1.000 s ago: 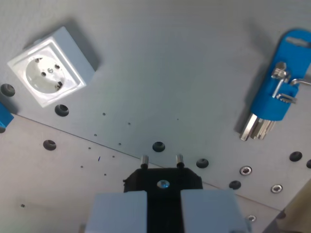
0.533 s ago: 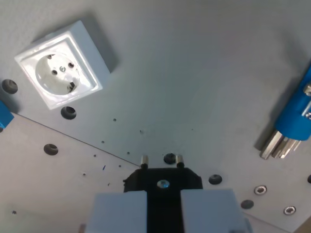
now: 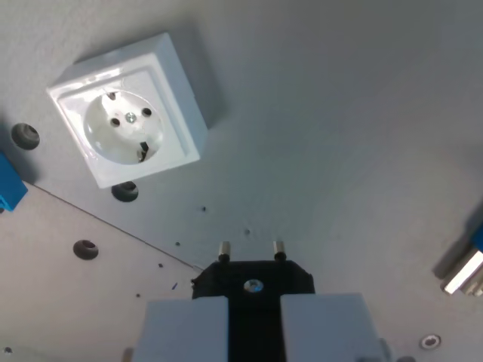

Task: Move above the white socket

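Observation:
The white socket point(image 3: 128, 113) is a square box with a round recess and two pin holes, lying on the grey plate at the wrist view's upper left. My gripper point(image 3: 253, 326) fills the bottom centre, shut on a black plug point(image 3: 253, 283). The plug's two metal pins point(image 3: 224, 249) point up the picture over bare plate. The socket lies up and to the wrist view's left of the pins, apart from them.
The grey plate point(image 3: 339, 113) has a seam running diagonally and several screw holes point(image 3: 85, 248) below the socket. A blue part point(image 3: 7, 188) shows at the left edge. Metal tips of a blue tool point(image 3: 464, 275) show at the right edge.
The camera has moved toward the socket. The socket now looks larger and sits nearer the picture's centre, and the blue tool has slid almost out at the right. The plug stays in the grip.

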### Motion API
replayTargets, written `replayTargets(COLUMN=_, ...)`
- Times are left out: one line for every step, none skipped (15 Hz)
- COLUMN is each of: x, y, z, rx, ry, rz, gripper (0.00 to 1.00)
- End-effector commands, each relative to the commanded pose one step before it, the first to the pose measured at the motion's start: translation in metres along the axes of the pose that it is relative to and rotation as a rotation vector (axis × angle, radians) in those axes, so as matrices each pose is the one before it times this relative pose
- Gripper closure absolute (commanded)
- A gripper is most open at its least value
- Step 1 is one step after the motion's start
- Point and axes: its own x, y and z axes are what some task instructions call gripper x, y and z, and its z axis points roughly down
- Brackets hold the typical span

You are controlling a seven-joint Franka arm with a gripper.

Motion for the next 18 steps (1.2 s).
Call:
replayTargets(x=-0.00111, y=-0.01046, z=0.01678, rx=-0.0148, ry=0.1078, rz=-0.1566, gripper=1.0)
replayTargets(x=0.00039, y=-0.00387, z=0.005, rx=-0.00027, ry=0.0011, rz=-0.0079, gripper=1.0)
replayTargets(x=0.00044, y=-0.00378, z=0.005, rx=-0.00119, ry=0.0016, rz=-0.007, gripper=1.0)
replayTargets(x=0.00045, y=-0.00369, z=0.005, rx=-0.00132, ry=0.0009, rz=-0.0066, gripper=1.0)
replayTargets(x=0.0005, y=-0.00356, z=0.005, rx=0.00054, ry=-0.0023, rz=-0.0077, gripper=1.0)
replayTargets(x=0.00053, y=-0.00337, z=0.005, rx=-0.00026, ry=-0.0018, rz=-0.0069, gripper=1.0)
replayTargets(x=0.00046, y=-0.00273, z=0.00476, rx=-0.00185, ry=0.0004, rz=-0.0078, gripper=1.0)
replayTargets(x=0.00044, y=-0.00255, z=0.00456, rx=-0.00169, ry=-0.001, rz=-0.0073, gripper=1.0)
replayTargets(x=0.00042, y=-0.0024, z=0.00432, rx=-0.00098, ry=-0.003, rz=-0.0062, gripper=1.0)
replayTargets(x=0.00042, y=-0.00231, z=0.00407, rx=-0.0011, ry=-0.0046, rz=-0.002, gripper=1.0)
replayTargets(x=0.00041, y=-0.00227, z=0.00384, rx=-0.00365, ry=-0.0015, rz=-0.0002, gripper=1.0)
replayTargets(x=0.00038, y=-0.00228, z=0.00356, rx=-0.00541, ry=0.001, rz=-0.0024, gripper=1.0)
replayTargets(x=0.00033, y=-0.00228, z=0.00329, rx=-0.00425, ry=-0.0011, rz=-0.0028, gripper=1.0)
replayTargets(x=0.00026, y=-0.00223, z=0.00299, rx=-0.00396, ry=-0.0004, rz=-0.0015, gripper=1.0)
replayTargets(x=0.00019, y=-0.00212, z=0.00268, rx=-0.00271, ry=-0.0028, rz=-0.0013, gripper=1.0)
replayTargets(x=0.00016, y=-0.00193, z=0.00235, rx=-0.00314, ry=-0.0014, rz=0.0, gripper=1.0)
replayTargets(x=0.00013, y=-0.00176, z=0.00205, rx=-0.00215, ry=-0.0026, rz=0.0013, gripper=1.0)
replayTargets(x=0.00014, y=-0.0016, z=0.0018, rx=-0.00234, ry=-0.0011, rz=0.0027, gripper=1.0)
